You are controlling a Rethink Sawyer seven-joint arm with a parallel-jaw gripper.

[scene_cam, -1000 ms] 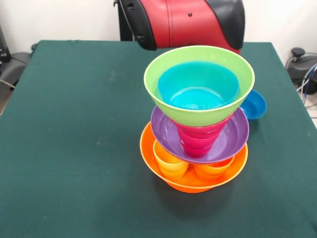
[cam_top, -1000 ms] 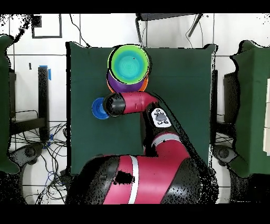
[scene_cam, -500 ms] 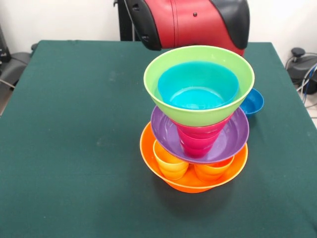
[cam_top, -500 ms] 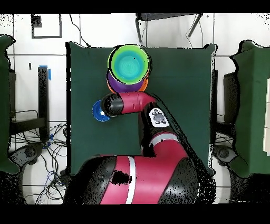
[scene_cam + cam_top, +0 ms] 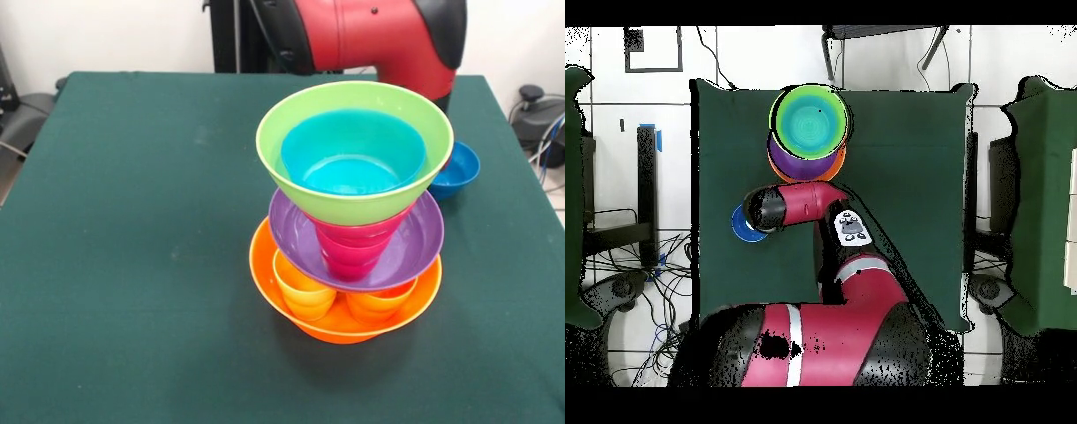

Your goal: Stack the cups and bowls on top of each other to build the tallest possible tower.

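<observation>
Your tower stands mid-table toward the near edge — orange bowl at its base, lime green bowl on top. Right of it, toward the far right corner, sits the dark blue bowl — the arm hides the gripper, so you cannot tell its state.

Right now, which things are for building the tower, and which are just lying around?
For the tower:
- orange bowl, the base
- two orange-yellow cups in it
- purple bowl
- red cup
- green bowl
- light blue bowl on top
- dark blue bowl, apart from the stack

Lying around:
- cables beside the table
</observation>
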